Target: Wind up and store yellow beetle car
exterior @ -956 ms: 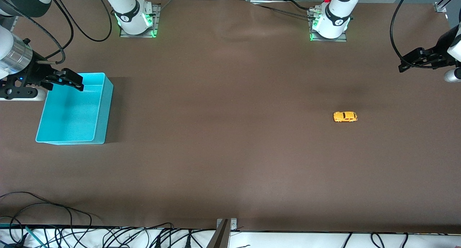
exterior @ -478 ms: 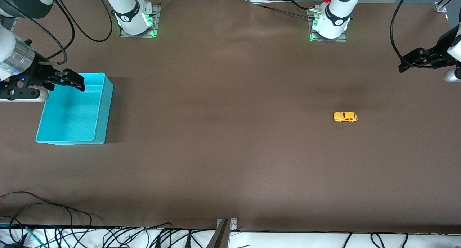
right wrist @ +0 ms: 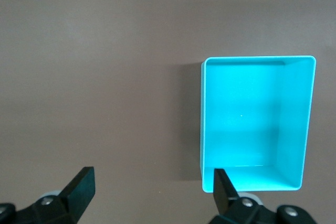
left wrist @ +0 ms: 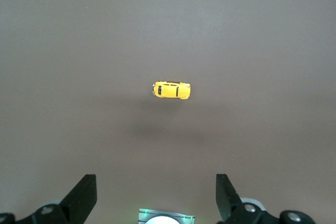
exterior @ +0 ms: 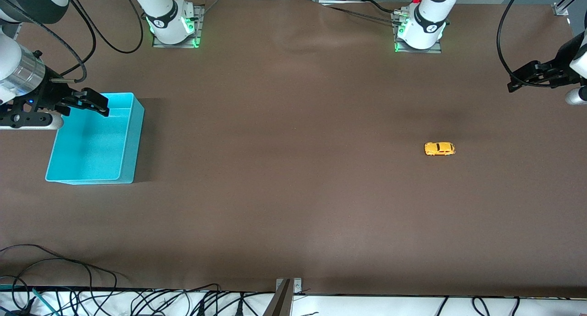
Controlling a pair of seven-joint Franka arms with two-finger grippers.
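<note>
We get even, soft overhead light on the matte brown table (exterior: 293, 192); faint shadows beside the turquoise bin (exterior: 130, 137); all views sharp, no glare.

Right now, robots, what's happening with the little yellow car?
Left gripper open, empty, waiting. Right gripper open over turquoise bin. Yellow beetle car alone on the table. Nothing blocking.

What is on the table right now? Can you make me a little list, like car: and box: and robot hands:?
car: yellow beetle car, on its wheels on the brown table, toward the left arm's end
box: turquoise bin, nothing in it, toward the right arm's end
left tool: open, up over the table's end near the car
right tool: open, over the bin's rim
car held: no
</note>
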